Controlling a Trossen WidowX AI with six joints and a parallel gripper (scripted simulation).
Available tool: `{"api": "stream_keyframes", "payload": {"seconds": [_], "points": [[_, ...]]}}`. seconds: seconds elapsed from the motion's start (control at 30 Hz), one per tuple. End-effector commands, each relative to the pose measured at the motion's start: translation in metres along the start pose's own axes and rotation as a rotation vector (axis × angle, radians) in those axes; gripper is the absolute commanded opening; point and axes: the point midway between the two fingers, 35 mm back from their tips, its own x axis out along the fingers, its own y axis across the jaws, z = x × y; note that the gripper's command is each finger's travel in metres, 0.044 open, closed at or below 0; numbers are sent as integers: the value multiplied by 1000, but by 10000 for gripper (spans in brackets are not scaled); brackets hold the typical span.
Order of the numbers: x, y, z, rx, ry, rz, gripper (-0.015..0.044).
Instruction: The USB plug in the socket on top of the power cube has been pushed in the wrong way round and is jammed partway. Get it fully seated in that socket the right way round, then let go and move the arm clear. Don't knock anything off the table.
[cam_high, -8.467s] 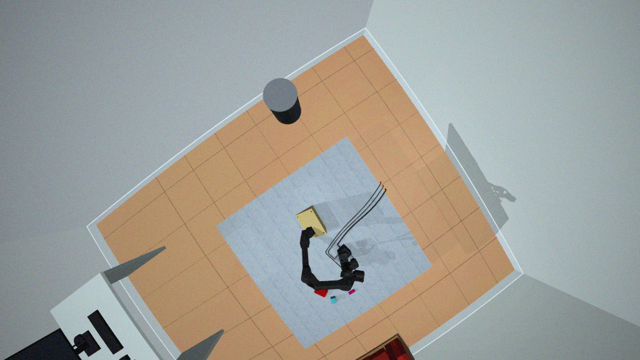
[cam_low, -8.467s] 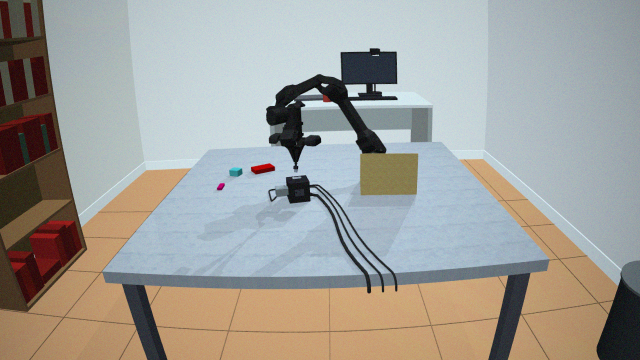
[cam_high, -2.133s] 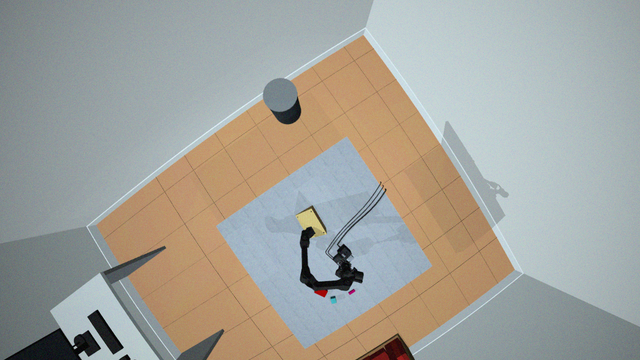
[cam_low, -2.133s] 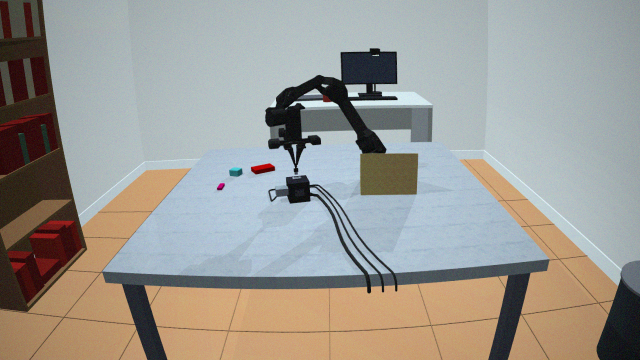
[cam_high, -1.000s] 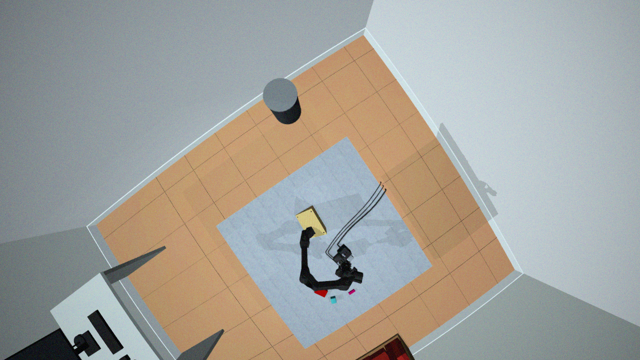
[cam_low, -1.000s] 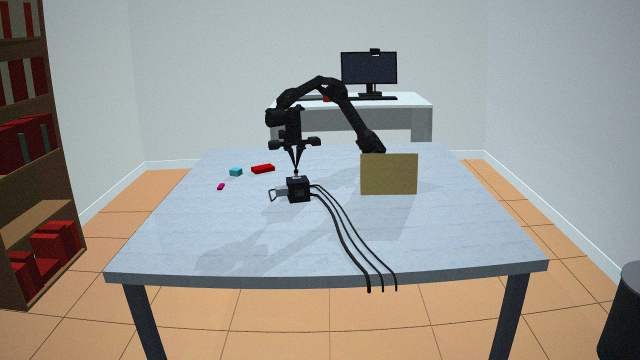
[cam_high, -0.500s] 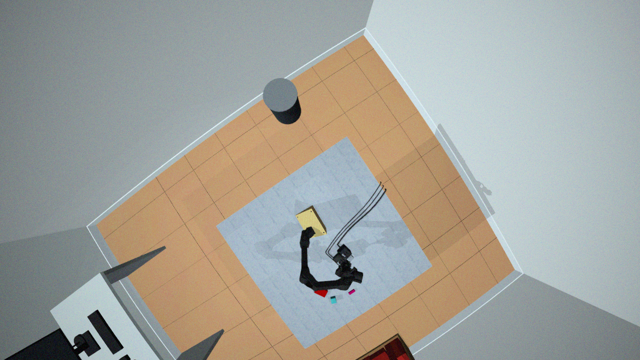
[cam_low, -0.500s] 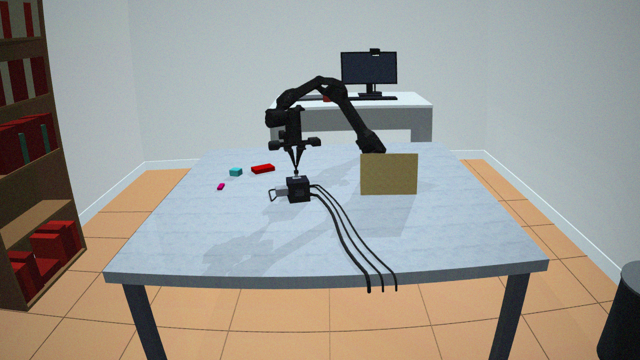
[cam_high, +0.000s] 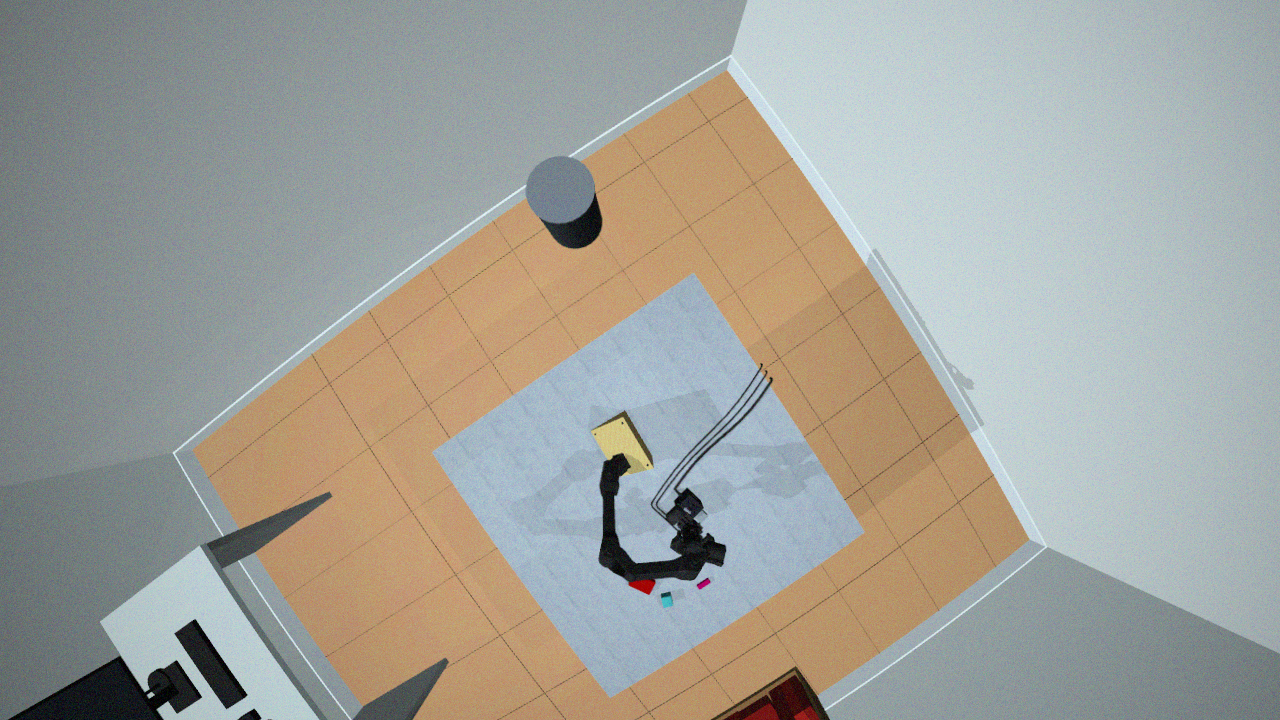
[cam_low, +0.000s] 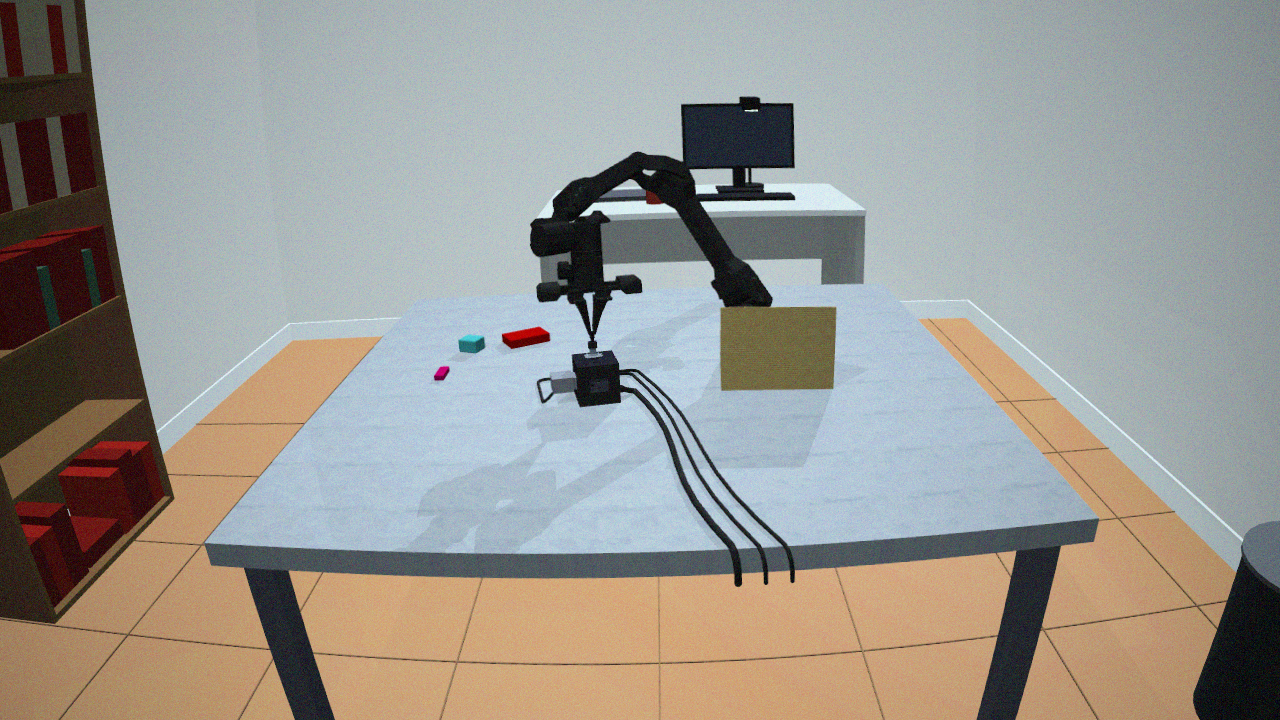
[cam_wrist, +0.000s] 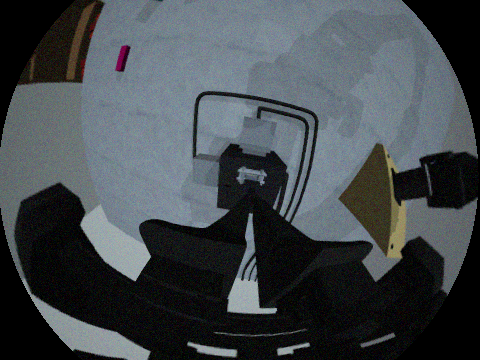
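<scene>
The black power cube (cam_low: 585, 390) (cam_wrist: 276, 167) stands on the table, with a pale-rimmed socket (cam_low: 593, 355) (cam_wrist: 251, 175) on its top. My gripper (cam_low: 592, 341) (cam_wrist: 251, 200) points straight down over the cube, its fingertips shut on the small dark USB plug (cam_low: 592, 345). The plug is upright at the socket, its lower end at or just above the opening; a little of it shows above the cube top. How far it is in, and which way round it faces, I cannot tell. In the wrist view the fingertips hide most of the plug.
Grey blocks (cam_low: 563, 382) (cam_wrist: 258, 131) stick out of the cube's sides, with black cables running to the table edge. A yellow board (cam_high: 622, 438) (cam_low: 778, 349) stands by the arm's base. A red block (cam_low: 526, 337), a teal block (cam_low: 471, 343) and a magenta piece (cam_low: 441, 372) lie beyond the cube.
</scene>
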Motion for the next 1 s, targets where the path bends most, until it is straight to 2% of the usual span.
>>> {"api": "stream_keyframes", "payload": {"seconds": [0.0,0.97], "points": [[1,0,-1,-3,5,-1,0],[4,0,0,-3,5,-1,0]]}}
